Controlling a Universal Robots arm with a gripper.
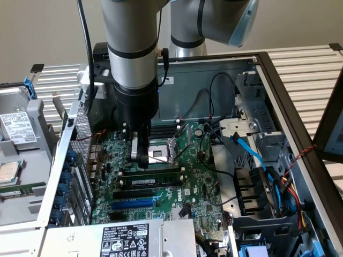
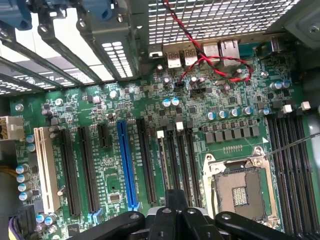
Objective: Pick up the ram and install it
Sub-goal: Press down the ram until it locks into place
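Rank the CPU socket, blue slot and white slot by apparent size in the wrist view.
1. CPU socket: largest, broad and roughly square.
2. Tied: blue slot and white slot. Both are long and narrow and look about equal in length, too close to rank.

A plain beige wall (image 1: 43, 32) stands behind a ribbed white tabletop (image 1: 305, 67).

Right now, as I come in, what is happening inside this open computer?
A robot arm reaches down into the open computer case. Its gripper hangs low over the green board, beside the empty processor socket. The ram, a dark green stick, lies along a memory slot close to the gripper. Whether it is fully pressed in cannot be told.
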